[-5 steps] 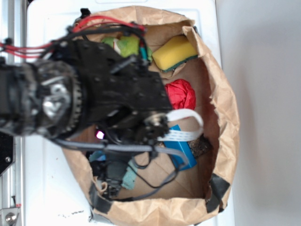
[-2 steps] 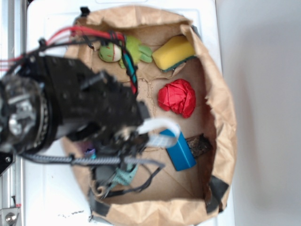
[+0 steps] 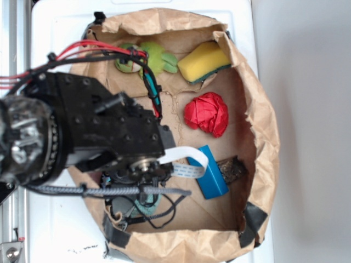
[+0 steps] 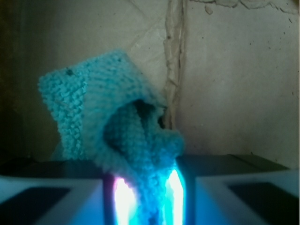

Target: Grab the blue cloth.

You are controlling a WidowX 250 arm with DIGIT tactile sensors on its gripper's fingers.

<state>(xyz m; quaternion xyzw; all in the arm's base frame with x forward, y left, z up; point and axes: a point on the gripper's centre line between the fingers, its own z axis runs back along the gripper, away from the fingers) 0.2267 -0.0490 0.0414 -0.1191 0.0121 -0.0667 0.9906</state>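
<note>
The gripper (image 4: pixel 146 197) has its fingers (image 4: pixel 51 199) pinching the blue cloth (image 4: pixel 101 117) between them; a fold of the cloth stands up above the fingers, so the hold looks firm. In the exterior view the cloth (image 3: pixel 147 206) shows only a little under the arm, at the lower left inside the brown paper bag (image 3: pixel 263 126). Beside it lie the blue block (image 3: pixel 211 174), then the red fabric ball (image 3: pixel 207 113), the yellow sponge (image 3: pixel 202 60) and a green toy (image 3: pixel 156 56). The bag wall is near, so I think a lift straight up is safest.
</note>
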